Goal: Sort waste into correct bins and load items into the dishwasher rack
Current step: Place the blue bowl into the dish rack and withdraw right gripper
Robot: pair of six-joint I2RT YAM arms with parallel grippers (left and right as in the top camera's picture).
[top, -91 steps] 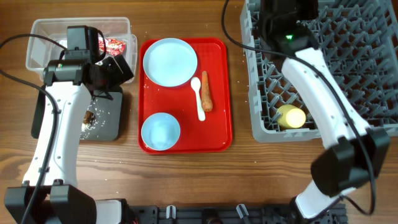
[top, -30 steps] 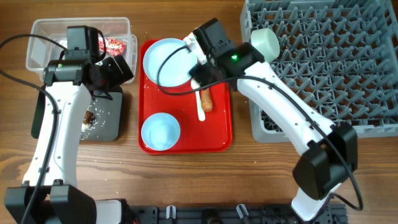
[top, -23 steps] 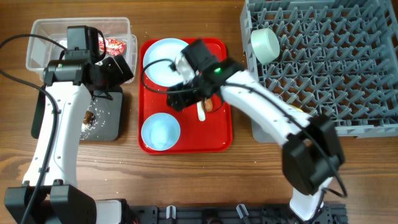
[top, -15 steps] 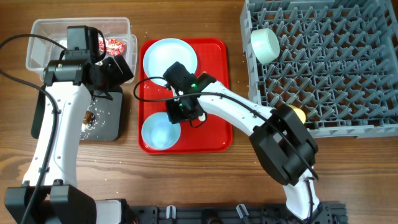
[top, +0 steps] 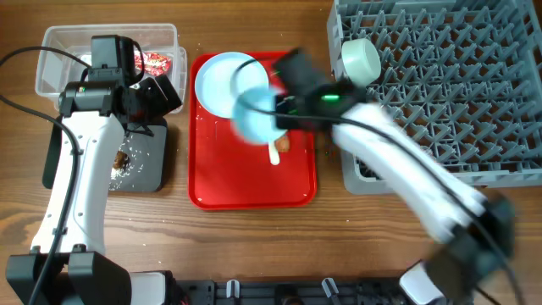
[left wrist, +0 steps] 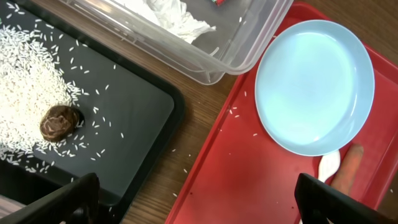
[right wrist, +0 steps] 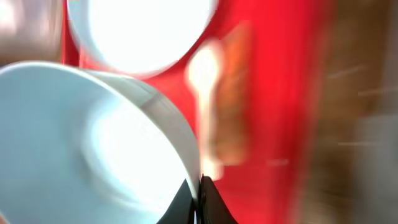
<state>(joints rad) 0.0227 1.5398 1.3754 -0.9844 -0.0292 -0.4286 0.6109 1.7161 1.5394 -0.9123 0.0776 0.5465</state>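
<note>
- Pale bowl (top: 254, 117) hung in the air above the red tray (top: 207, 191), roughly upright. It partly overlapped the plate (top: 222, 80) in the overhead view.
- Right gripper (right wrist: 200, 200) had its fingers clamped tight on the bowl's rim. That suits a thin-walled dish with no handle, since the rim is the only part narrow jaws can pinch.
- The right arm was smeared by motion in the overhead view, so its exact pose could not be read. I judged it to be carrying the bowl towards the dishwasher rack (top: 440, 85).
- A second bowl (top: 360, 59) lay on its side among the pegs near the rack's edge closest to the tray. The pegs would prop it there, and the held bowl would likely go in the same way.
- Left gripper (left wrist: 202, 202) hovered with its fingers wide apart and held nothing. It sat over the spot where the black tub (left wrist: 137, 124), the clear tub (left wrist: 249, 37) and the tray come close together, seemingly parked out of the other arm's path.
- Rice (left wrist: 31, 81) and a brown lump (left wrist: 59, 121) lay in the black tub, and crumpled paper (left wrist: 168, 15) lay in the clear tub, so the waste looked split by kind.
- On the tray, the plate lay flat, with the white spoon (left wrist: 328, 167) just beside the carrot (left wrist: 348, 168). One belongs in the rack and the other in a bin, so they would need picking separately.
</note>
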